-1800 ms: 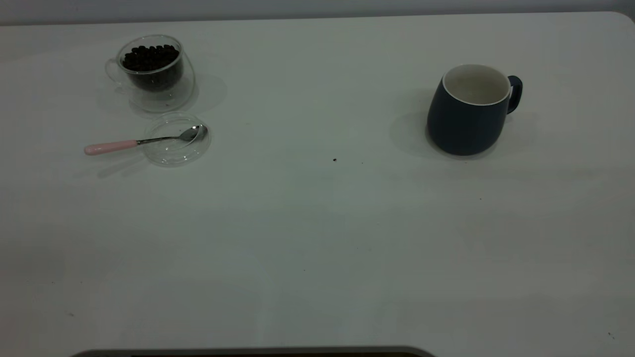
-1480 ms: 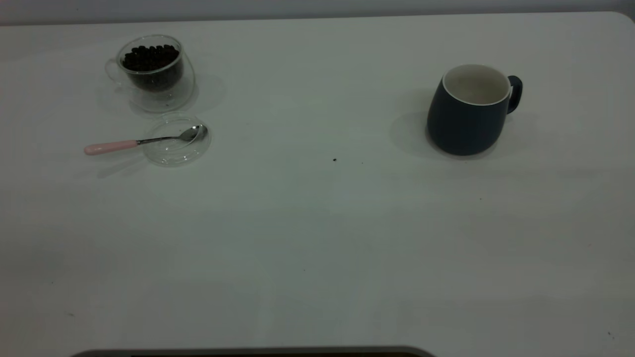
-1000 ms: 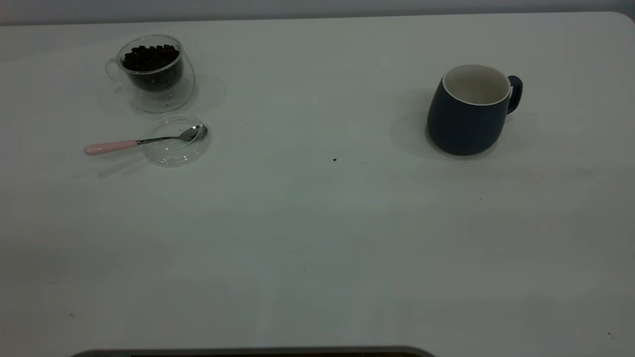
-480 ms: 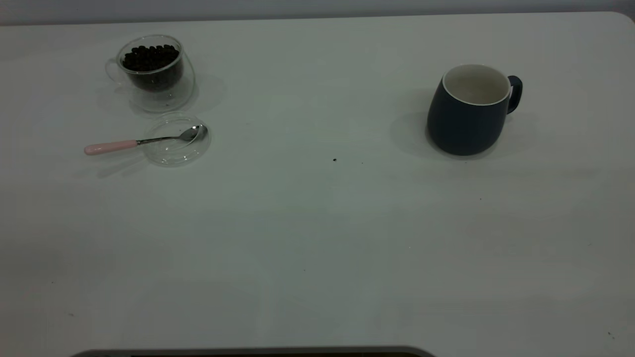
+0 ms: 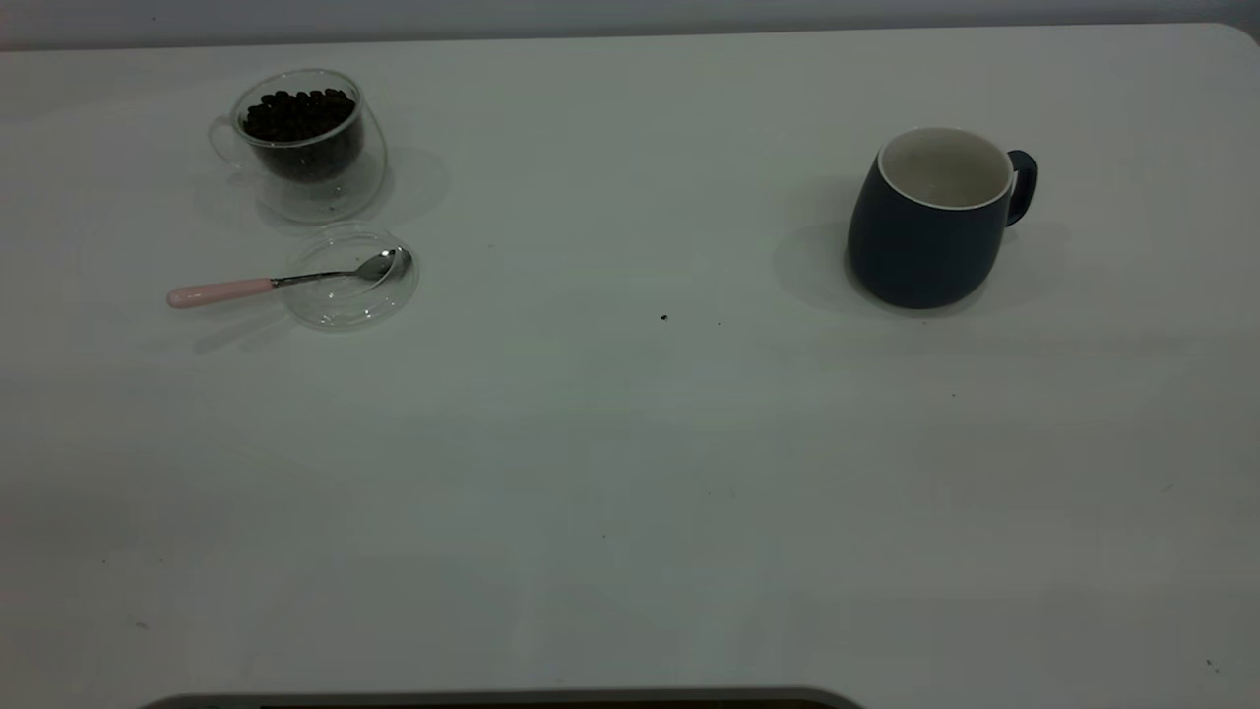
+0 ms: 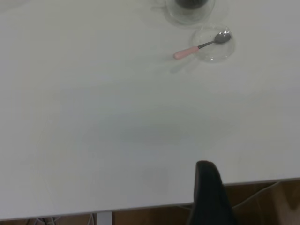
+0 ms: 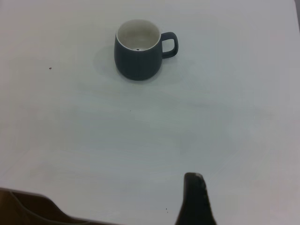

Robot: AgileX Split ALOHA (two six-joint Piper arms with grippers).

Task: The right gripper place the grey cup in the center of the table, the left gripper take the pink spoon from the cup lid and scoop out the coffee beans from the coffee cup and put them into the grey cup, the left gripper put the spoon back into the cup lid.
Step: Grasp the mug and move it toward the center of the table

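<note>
The grey cup (image 5: 925,236) stands upright on the right side of the table (image 5: 630,473), its handle pointing right; it shows in the right wrist view too (image 7: 138,56). At the far left, the clear coffee cup (image 5: 305,148) holds coffee beans (image 5: 298,110). In front of it lies the cup lid (image 5: 349,286), with the pink spoon (image 5: 226,291) resting its bowl in the lid and its handle sticking out to the left. Neither arm appears in the exterior view. The left gripper (image 6: 205,165) hangs over the table's near edge, far from the spoon (image 6: 197,48). The right gripper (image 7: 193,176) is well short of the cup.
A tiny dark speck (image 5: 663,317) lies near the table's middle. The table's rounded corner (image 5: 1242,34) is at the back right. A dark strip (image 5: 492,701) runs along the near edge. Brown floor (image 6: 262,201) shows below the table edge.
</note>
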